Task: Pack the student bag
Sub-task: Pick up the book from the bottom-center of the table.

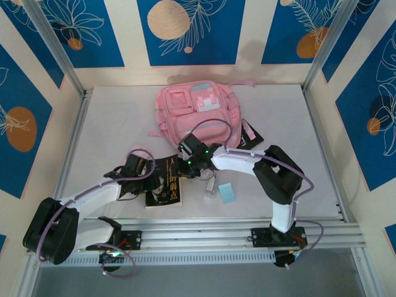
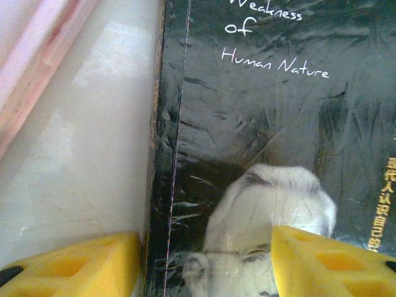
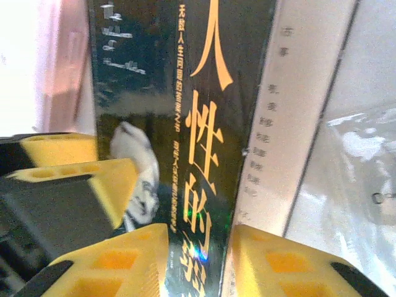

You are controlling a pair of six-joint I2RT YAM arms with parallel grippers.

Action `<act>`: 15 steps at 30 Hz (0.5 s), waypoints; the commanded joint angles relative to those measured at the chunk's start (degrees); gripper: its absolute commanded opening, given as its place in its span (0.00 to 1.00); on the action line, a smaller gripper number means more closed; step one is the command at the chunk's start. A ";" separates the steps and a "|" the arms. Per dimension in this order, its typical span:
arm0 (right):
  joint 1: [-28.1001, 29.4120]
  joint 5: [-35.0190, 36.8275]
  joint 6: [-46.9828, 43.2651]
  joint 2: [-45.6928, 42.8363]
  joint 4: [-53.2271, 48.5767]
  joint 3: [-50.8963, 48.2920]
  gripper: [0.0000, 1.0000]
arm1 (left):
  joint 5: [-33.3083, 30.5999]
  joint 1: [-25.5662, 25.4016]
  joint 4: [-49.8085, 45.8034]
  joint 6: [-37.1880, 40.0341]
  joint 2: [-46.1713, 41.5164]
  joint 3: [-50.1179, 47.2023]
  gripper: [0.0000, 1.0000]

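Note:
The student bag (image 1: pixel 192 111), a pink backpack, lies flat at the back middle of the table. In front of it lies a black book (image 1: pixel 166 184) with orange characters and a face on its cover (image 2: pixel 266 124). My left gripper (image 1: pixel 140 168) is open low over the book's left edge (image 2: pixel 204 266): one yellow finger is over the table and the other (image 2: pixel 328 260) over the cover. My right gripper (image 1: pixel 189 162) is open (image 3: pixel 198 266), both fingers low over the book's cover (image 3: pixel 204 124) near its white band. Nothing is held.
A pale blue card (image 1: pixel 227 193) and a small clear item (image 1: pixel 210 187) lie right of the book. Another black flat item (image 1: pixel 251 137) rests by the bag's right side. A pink case lies left of the book. Metal rails border the table.

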 commanded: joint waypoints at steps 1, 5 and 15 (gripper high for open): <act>0.06 -4.10 1.12 -1.30 4.06 -0.12 0.27 | 1.53 -1.29 3.84 -0.64 2.50 -0.80 0.58; -0.54 -5.01 2.06 0.06 4.94 -0.40 0.18 | 1.44 -1.29 3.34 -0.73 1.76 -0.73 0.59; -4.91 -6.46 0.48 -3.65 3.81 -0.92 0.00 | 0.90 -0.29 0.52 -1.39 -4.36 2.97 0.86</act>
